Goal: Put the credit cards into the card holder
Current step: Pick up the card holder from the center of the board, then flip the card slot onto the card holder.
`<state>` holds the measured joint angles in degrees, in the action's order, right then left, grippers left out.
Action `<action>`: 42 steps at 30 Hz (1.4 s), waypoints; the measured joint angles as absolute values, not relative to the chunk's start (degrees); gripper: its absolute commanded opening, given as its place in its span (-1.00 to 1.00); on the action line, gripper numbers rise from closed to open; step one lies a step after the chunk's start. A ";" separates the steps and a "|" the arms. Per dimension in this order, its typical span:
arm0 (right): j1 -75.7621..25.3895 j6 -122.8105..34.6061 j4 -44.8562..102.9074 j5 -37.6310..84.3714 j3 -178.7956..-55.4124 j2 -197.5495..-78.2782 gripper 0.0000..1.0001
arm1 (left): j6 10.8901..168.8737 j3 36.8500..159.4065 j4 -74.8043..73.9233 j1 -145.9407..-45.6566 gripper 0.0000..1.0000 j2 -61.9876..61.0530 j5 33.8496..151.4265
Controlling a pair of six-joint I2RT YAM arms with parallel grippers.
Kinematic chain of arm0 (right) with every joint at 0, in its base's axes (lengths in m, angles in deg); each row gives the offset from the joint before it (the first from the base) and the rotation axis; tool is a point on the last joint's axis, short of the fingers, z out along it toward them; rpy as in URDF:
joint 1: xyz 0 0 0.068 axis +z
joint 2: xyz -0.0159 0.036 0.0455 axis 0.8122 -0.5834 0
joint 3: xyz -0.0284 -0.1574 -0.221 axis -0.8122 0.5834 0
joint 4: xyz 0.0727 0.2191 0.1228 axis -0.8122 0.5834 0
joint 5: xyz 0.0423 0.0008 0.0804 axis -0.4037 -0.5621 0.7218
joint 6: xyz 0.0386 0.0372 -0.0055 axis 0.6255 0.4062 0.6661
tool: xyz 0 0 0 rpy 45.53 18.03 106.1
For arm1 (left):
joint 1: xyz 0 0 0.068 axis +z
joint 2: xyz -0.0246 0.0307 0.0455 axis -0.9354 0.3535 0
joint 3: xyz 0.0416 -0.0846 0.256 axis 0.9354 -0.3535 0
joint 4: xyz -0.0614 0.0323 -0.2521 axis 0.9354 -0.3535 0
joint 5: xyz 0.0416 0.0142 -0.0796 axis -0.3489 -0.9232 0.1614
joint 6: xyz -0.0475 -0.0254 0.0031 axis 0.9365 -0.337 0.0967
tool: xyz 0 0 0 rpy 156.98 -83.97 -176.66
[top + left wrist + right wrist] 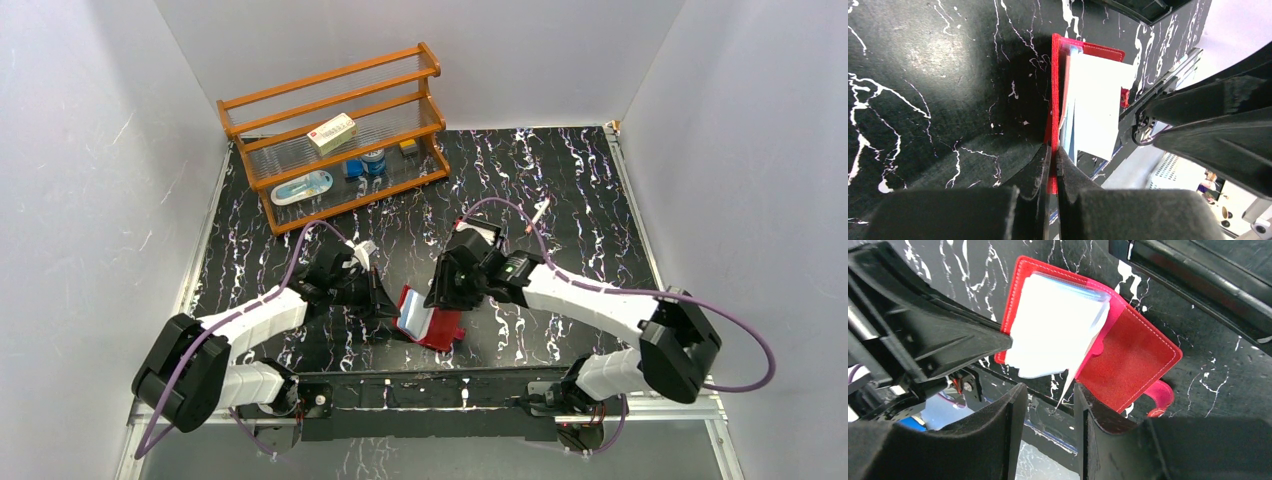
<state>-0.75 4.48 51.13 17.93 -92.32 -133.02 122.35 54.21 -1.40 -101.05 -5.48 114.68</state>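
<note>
— Where is the card holder (432,322)?
— On the counter (560,200), in the middle close to the near edge. It is open and propped partly up between the two arms.
— The left jaws?
— Pressed together on the edge of its red cover, pinching it.
— And the right jaws?
— Spread, just beside the holder. One of the holder's whitish plastic pages stands up from it, its thin corner reaching between them; I cannot tell whether it touches either side.
</note>
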 measured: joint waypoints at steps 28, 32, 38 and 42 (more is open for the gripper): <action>3.84 4.81 49.29 16.29 -100.32 -147.24 -0.03 | 122.46 54.19 -3.08 -102.07 -1.00 -9.02 110.64; 3.90 4.79 49.25 16.31 -100.69 -148.91 -0.03 | 122.49 54.19 -3.10 -102.07 -1.00 -9.05 110.57; 3.90 4.59 49.75 15.70 -100.73 -150.11 -0.09 | 122.49 54.19 -3.15 -102.07 -1.00 -9.13 110.44; 3.90 4.41 51.70 14.10 -100.71 -150.11 -0.13 | 122.62 54.17 -3.45 -102.07 -1.00 -9.24 110.20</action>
